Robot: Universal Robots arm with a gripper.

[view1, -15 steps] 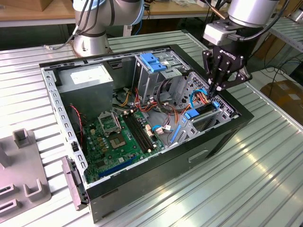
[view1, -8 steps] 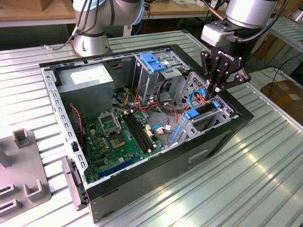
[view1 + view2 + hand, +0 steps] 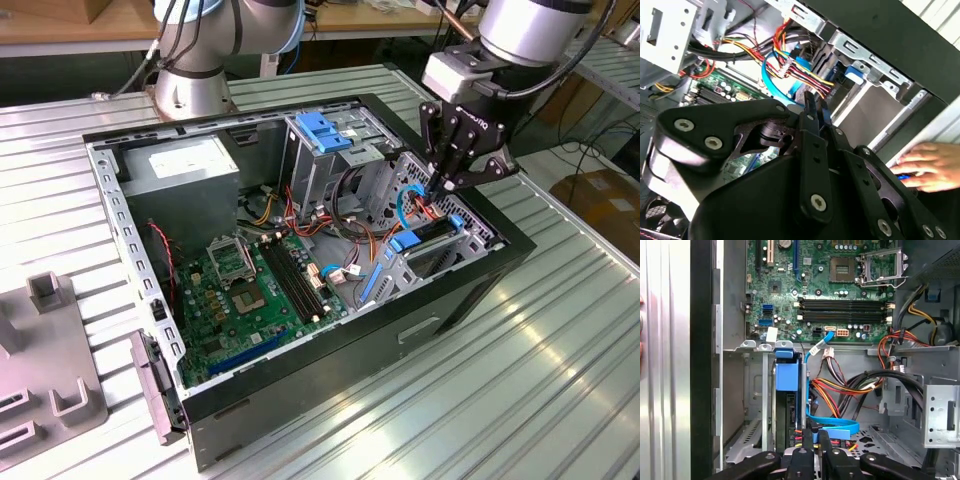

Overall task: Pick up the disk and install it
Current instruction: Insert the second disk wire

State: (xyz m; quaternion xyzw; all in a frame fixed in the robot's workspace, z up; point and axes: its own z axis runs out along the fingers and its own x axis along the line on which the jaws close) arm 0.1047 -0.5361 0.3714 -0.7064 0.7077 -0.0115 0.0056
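Just below the claw, whose fingers are pinched nearly together with nothing visibly between them, sits the disk, standing on edge in its drive bay, apparently already slid home, blue rails guiding it.

A work surface of ribbed silver aluminium slats fills most of the exterior view, its grooves catching bright glare from overhead light. On the exterior view's left, a flat grey fixture plate with small raised blocks lies on the slats. Along the far edge runs a wooden bench in a warm light brown. On the exterior view's right, beyond the table's edge, a brown cardboard box sits lower down, with dark cables trailing nearby.
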